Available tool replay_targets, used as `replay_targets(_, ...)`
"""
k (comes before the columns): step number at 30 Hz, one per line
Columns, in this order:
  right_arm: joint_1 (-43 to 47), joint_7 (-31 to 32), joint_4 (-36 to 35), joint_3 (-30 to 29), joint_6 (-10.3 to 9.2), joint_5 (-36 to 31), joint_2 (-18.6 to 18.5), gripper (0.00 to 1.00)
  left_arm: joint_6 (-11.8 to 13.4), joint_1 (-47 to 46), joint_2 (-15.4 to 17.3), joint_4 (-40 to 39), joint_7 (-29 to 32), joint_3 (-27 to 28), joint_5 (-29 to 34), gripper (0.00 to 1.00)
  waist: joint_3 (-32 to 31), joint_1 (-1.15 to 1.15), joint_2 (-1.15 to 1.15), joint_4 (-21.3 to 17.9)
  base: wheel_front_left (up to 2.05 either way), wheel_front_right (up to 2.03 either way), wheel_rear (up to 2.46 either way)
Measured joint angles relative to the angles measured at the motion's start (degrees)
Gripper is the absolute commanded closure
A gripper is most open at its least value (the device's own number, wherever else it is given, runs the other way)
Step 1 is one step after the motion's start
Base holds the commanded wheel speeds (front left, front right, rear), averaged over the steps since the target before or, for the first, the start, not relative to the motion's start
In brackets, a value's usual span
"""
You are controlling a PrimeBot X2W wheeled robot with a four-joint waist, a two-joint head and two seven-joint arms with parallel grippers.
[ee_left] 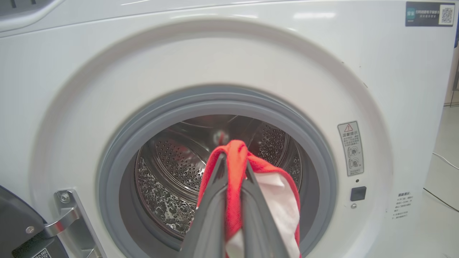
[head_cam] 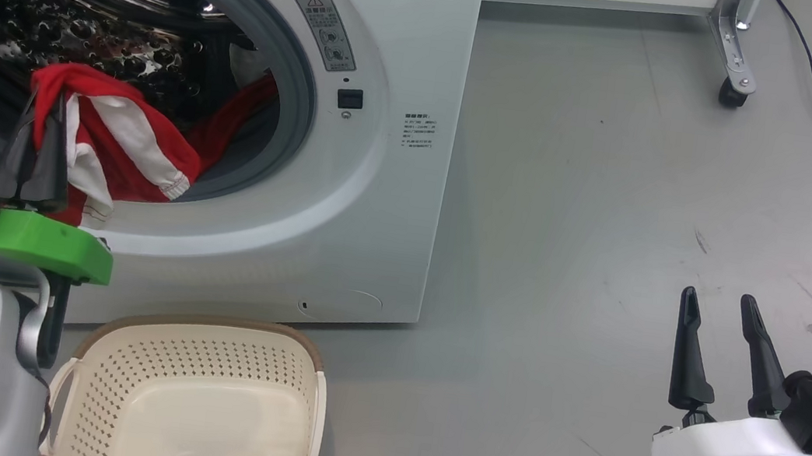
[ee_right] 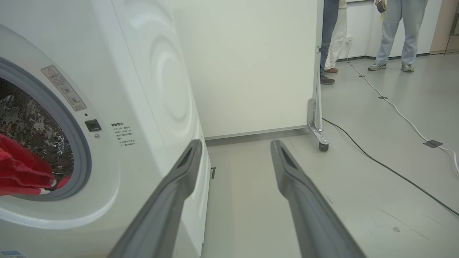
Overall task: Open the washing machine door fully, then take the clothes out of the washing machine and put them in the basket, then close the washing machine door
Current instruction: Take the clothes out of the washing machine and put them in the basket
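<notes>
While I look at the washing machine (head_cam: 396,62), my left gripper (head_cam: 46,100) is at the left part of its opening, jaws pinched tight on the clothes (head_cam: 128,136), which hang red and white out of the drum over the gasket. The basket (head_cam: 143,374) sits on the floor before the machine. Well to the right of the machine, my right gripper (head_cam: 718,298) is spread wide, holding nothing.

The left gripper (head_cam: 45,108) is raised at the lower left of the head view, its two dark fingers pressed together on the clothes (head_cam: 142,146). The right gripper (head_cam: 718,300) is held at the lower right, fingers pointed upward and spread wide apart.
</notes>
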Motion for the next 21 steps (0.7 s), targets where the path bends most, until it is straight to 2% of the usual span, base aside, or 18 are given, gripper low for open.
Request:
replay_targets(10,1.05,0.0,-0.18,-0.02,0.0,0.0,0.02,0.0,0.46,2.5,-1.29,-7.04,-0.16,0.69,1.09,1.0,-0.66,0.0,0.0,0.55,0.0,0.0,0.0)
replay_targets(17,1.08,0.0,-0.32,0.09,0.0,0.0,0.01,0.0,0.42,8.39,-1.57,-4.55,-0.13,-1.27,1.14,1.0,-0.78,0.0,0.0,0.87,0.0,0.0,0.0)
replay_targets(21,1.13,0.0,-0.57,0.79,0.0,0.0,0.01,0.0,0.36,10.89,-1.35,-2.81,2.0,-2.43,2.15,1.0,-0.41,0.0,0.0,0.83,0.0,0.0,0.0)
